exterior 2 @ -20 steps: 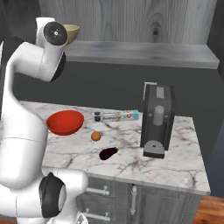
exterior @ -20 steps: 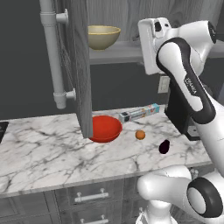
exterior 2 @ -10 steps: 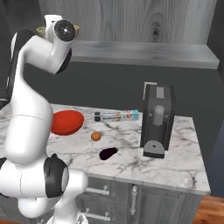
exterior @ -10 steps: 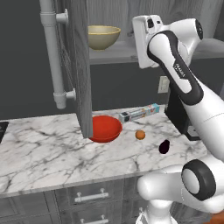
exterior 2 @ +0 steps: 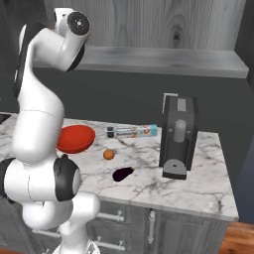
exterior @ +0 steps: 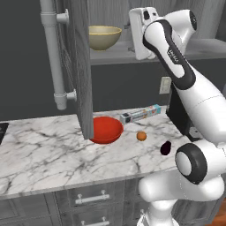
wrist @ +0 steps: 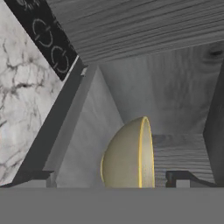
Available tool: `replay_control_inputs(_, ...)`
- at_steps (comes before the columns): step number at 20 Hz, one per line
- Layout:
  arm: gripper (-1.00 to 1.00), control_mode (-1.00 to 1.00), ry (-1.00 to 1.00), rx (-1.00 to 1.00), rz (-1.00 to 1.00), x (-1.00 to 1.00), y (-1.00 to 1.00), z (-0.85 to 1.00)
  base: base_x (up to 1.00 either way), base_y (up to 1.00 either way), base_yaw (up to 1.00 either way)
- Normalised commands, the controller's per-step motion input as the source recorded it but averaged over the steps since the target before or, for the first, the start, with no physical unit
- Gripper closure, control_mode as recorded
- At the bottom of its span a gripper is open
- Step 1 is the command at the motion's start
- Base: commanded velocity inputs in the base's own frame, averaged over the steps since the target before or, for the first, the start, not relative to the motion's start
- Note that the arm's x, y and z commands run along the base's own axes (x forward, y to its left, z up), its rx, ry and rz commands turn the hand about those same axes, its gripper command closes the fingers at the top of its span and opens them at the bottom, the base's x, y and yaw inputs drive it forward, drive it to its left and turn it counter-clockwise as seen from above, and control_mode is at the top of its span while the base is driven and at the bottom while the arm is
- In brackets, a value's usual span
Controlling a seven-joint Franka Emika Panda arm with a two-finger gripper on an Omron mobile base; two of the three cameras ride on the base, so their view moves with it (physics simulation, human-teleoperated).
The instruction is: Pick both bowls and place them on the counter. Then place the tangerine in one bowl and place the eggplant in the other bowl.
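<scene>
The tan bowl (exterior: 104, 37) stands on the cabinet shelf. In the hand view the same tan bowl (wrist: 129, 158) appears on its side, just ahead and between the two wide-apart fingertips of my gripper (wrist: 107, 180), which is open and holds nothing. My white hand (exterior: 142, 33) hovers at shelf height, right of that bowl. On the counter (exterior: 44, 154) sit the red bowl (exterior: 106, 130), the tangerine (exterior: 141, 136) and the eggplant (exterior: 166, 148). The right base view shows the red bowl (exterior 2: 76, 138), tangerine (exterior 2: 108, 155) and eggplant (exterior 2: 123, 173) on the counter (exterior 2: 208, 183).
An open grey cabinet door (exterior: 79, 66) hangs left of the shelf, its lower edge over the red bowl. Its long grey handle (exterior: 55, 53) runs down its face. A long foil box (exterior: 141, 114) lies behind the tangerine. A dark coffee machine (exterior 2: 177, 136) stands at the right.
My hand has swung left along the shelf, closer to the tan bowl. The jaws stayed wide apart. Nothing on the counter moved.
</scene>
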Motion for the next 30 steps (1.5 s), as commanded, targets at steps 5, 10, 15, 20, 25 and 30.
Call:
replay_control_inputs(5,-1.0,-1.0,0.01,-0.04,0.0,0.35,0.13,0.0,0.0,0.0,0.0)
replay_control_inputs(10,-1.0,-1.0,0.0,-0.02,0.0,0.36,0.12,0.0,0.0,0.0,0.0)
replay_control_inputs(15,-1.0,-1.0,0.0,-0.01,0.0,0.35,0.04,0.0,0.0,0.0,0.0)
replay_control_inputs(20,-1.0,-1.0,0.0,-0.01,0.0,0.27,0.0,-0.02,0.0,0.0,0.0)
replay_control_inputs(25,-1.0,-1.0,0.0,-0.01,0.0,0.27,0.0,-0.02,0.0,0.0,0.0)
replay_control_inputs(30,-1.0,-1.0,0.0,-0.02,0.0,0.28,0.02,-0.05,0.0,0.0,0.0)
